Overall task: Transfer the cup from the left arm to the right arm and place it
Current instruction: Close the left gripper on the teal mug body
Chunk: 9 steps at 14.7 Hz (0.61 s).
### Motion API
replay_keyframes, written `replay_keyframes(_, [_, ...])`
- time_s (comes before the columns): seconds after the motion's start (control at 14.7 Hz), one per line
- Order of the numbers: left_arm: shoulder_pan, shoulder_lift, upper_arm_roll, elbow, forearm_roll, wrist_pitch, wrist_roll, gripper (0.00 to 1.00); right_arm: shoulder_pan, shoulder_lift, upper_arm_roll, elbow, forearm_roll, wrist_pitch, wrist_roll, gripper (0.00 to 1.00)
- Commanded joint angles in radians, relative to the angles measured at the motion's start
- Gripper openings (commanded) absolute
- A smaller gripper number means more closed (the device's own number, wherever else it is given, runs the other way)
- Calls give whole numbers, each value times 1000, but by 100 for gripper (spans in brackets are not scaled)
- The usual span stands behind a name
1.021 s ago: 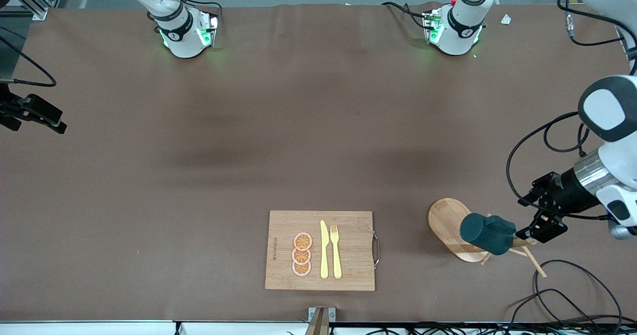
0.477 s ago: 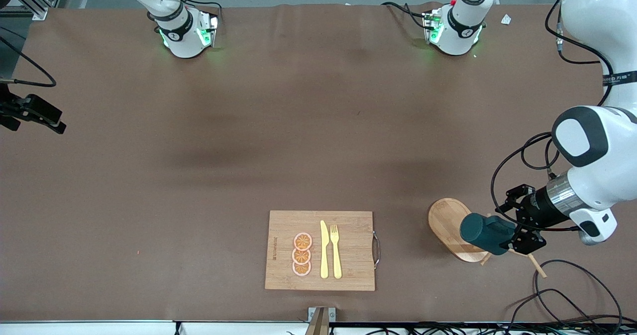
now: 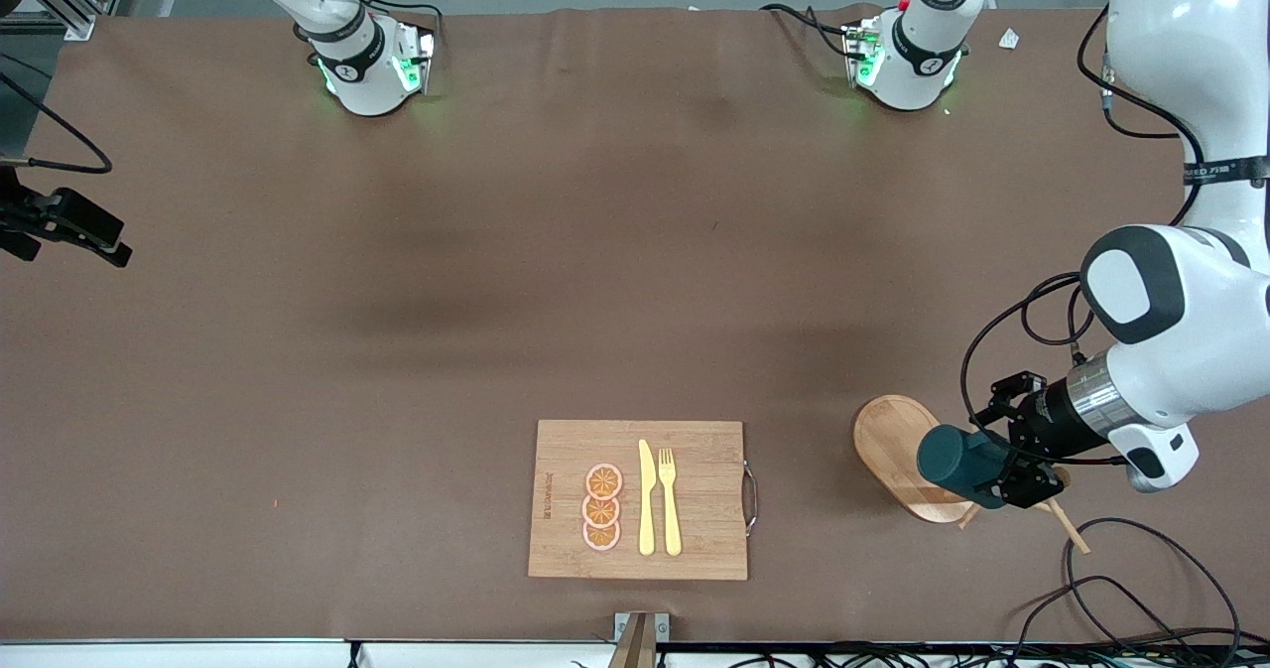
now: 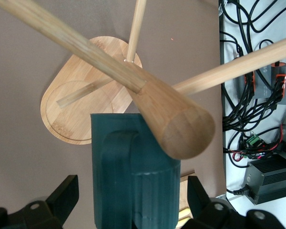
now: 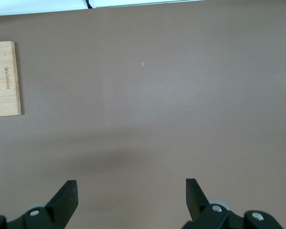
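Observation:
The dark teal ribbed cup [image 3: 954, 461] hangs sideways on a peg of the wooden rack [image 3: 890, 443], near the left arm's end of the table. My left gripper [image 3: 1004, 472] is open, with one finger on each side of the cup and a gap at both sides. In the left wrist view the cup [image 4: 133, 176] fills the space between the fingers of the left gripper [image 4: 132, 193], its handle facing the camera, under the rack's thick post [image 4: 174, 117]. My right gripper [image 5: 131, 191] is open and empty, high over bare table.
A wooden cutting board [image 3: 695, 450] with three orange slices [image 3: 601, 507], a yellow knife [image 3: 646, 499] and a fork [image 3: 670, 499] lies near the table's front edge. Loose black cables [image 3: 1131, 589] lie by the rack at the left arm's end.
My left arm has moved in toward the rack, and its open fingers now straddle the cup. The cup and the right arm have not moved.

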Motion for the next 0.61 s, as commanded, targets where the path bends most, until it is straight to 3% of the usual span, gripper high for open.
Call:
replay_keyframes(0.0, [-3,20,-2,27,-18,0,21,100,2,-24,5,-17,-19,-3,-5,100])
replay_keyframes(0.54, [7,34,-11,26,-50,0,35,97,2,-24,5,-17,-19,-3,-5,100])
